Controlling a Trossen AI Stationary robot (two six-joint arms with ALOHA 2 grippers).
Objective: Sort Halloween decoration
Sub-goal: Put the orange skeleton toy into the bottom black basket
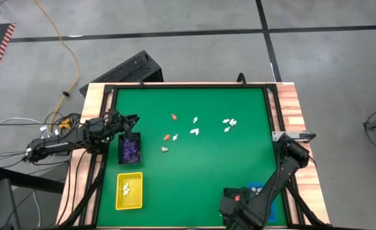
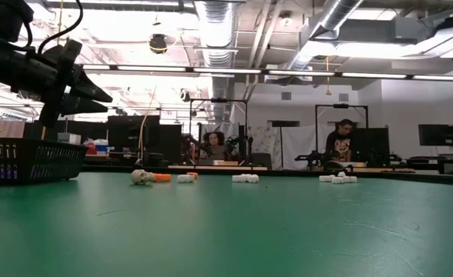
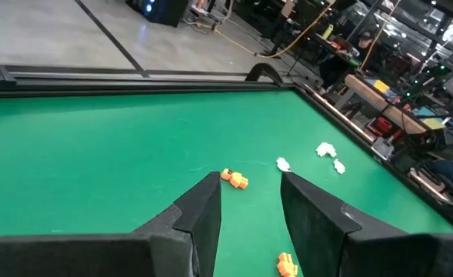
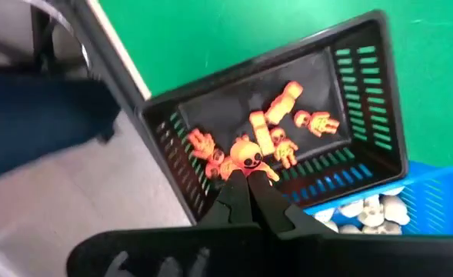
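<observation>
- Tiny plastic Halloween figurines [image 1: 195,131] lie scattered mid-bench on the green felt bench [image 1: 194,179]: orange ones toward 9 o'clock, white clusters toward 3 o'clock, too small to tell which way they point.
- Left gripper [image 3: 249,188] hovers above the black mesh tray of purple pieces [image 1: 130,149], fingers partly open, empty.
- Right gripper [image 4: 249,188] at 5 o'clock, fingers closed on an orange figure, over a black mesh basket [image 4: 364,108] of orange figures.

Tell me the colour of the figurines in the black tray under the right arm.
Orange figurines, clearest in the right wrist view.
</observation>
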